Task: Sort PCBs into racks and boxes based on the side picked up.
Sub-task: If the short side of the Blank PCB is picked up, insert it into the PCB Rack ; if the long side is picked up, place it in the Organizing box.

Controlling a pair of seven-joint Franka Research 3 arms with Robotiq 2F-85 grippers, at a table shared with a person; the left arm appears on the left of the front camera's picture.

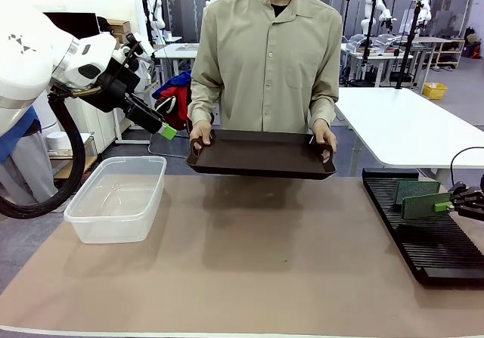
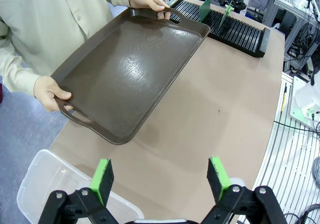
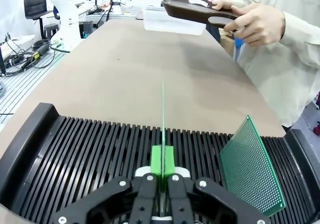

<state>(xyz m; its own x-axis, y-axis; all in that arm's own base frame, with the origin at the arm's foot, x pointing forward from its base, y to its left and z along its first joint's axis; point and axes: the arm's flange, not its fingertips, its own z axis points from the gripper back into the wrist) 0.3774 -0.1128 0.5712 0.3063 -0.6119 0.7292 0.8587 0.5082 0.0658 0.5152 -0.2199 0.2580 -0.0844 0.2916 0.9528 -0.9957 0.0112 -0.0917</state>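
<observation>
- One green PCB is standing on edge in the long black rack (image 1: 425,234) at the table's (image 1: 249,277) right side; it is leaning in a slot, unheld.
- The right fingers (image 3: 162,171) are pinching fully together on the other PCB (image 3: 163,129), holding it upright over the rack's slots.
- The left fingers (image 2: 160,180) are hanging wide apart with nothing between them, raised above the clear box (image 1: 117,198) on the table's left.
- A person is holding a dark brown tray (image 1: 261,155) by its handles with both hands, above the table's far edge.
</observation>
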